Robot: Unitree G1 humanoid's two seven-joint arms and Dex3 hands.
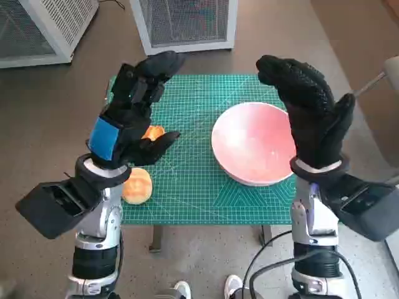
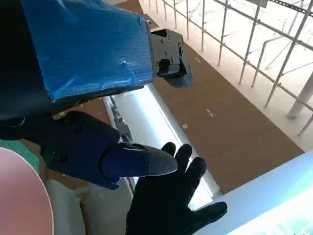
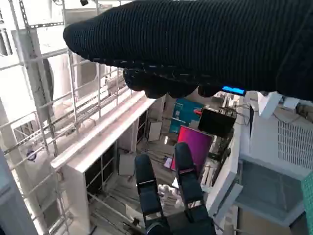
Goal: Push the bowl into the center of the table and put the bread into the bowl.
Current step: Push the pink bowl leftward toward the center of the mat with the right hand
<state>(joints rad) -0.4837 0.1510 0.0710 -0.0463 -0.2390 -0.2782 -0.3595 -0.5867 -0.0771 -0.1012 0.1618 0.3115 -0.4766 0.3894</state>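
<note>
So the pink bowl [image 1: 254,142] sits right of center in frame on the green counter [image 1: 187,187], right beside the gloved right hand [image 1: 312,112]. It's round, so no real long axis. Bread [image 1: 138,185] is lower left, under the left hand [image 1: 134,106]. Both hands empty, fingers spread.

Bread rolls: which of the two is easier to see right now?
The roll at the mat's near edge, beside the left wrist, shows fully; the other roll is mostly hidden behind the left hand.

Left hand [image 1: 134,115]: raised above the table's [image 1: 206,193] left half, fingers spread, empty. Right hand [image 1: 310,115]: raised above its right edge, fingers extended, empty.
</note>
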